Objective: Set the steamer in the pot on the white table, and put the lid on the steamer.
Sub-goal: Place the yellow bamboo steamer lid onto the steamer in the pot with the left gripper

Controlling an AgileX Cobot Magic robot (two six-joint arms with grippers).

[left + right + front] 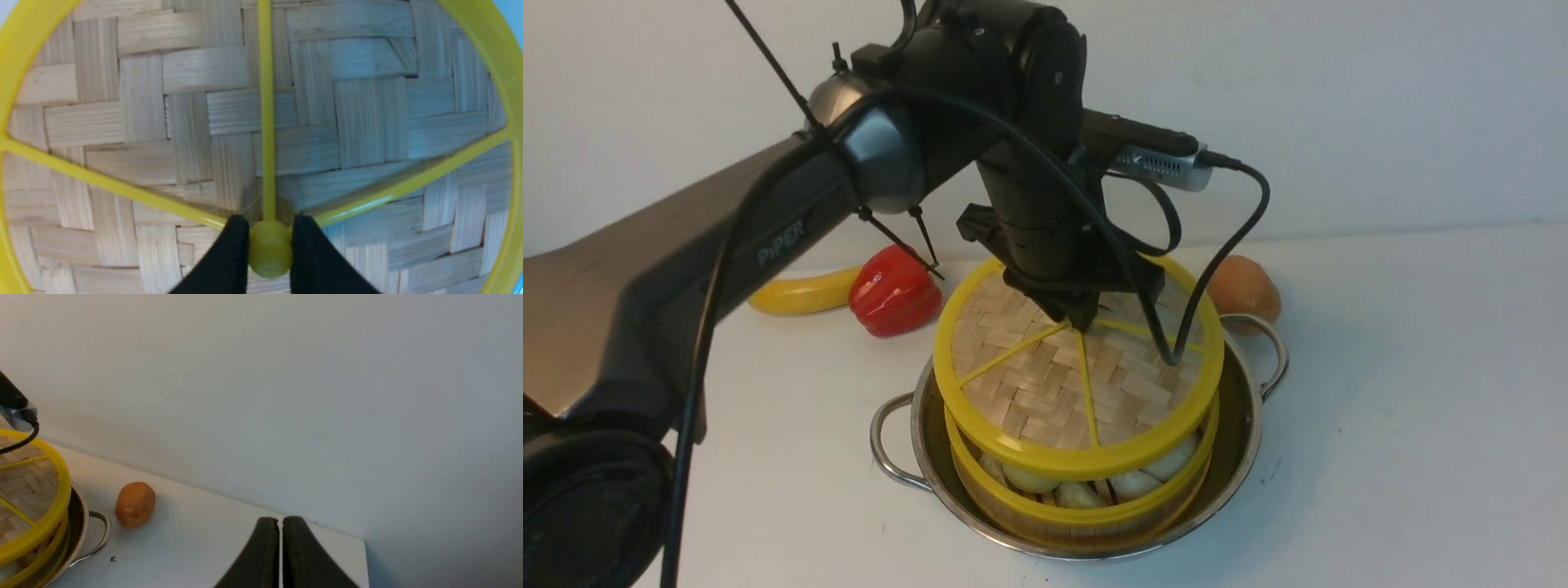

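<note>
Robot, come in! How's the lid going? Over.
Left gripper shut on yellow hub of flat woven-bamboo lid, tilted over round bamboo steamer in shiny steel pot. Right gripper shut, empty. Nothing blocking.

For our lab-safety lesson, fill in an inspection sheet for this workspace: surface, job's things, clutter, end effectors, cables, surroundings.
Surface: white table, matte and flat.
Job's things: steamer sits in the pot; lid tilted above it, not seated; buns show underneath.
Clutter: pepper, banana and potato behind the pot.
End effectors: left end effector shut on the lid's knob; right end effector shut, empty.
Cables: black cable loops down in front of the lid.
Surroundings: plain wall; nothing else seen.
</note>
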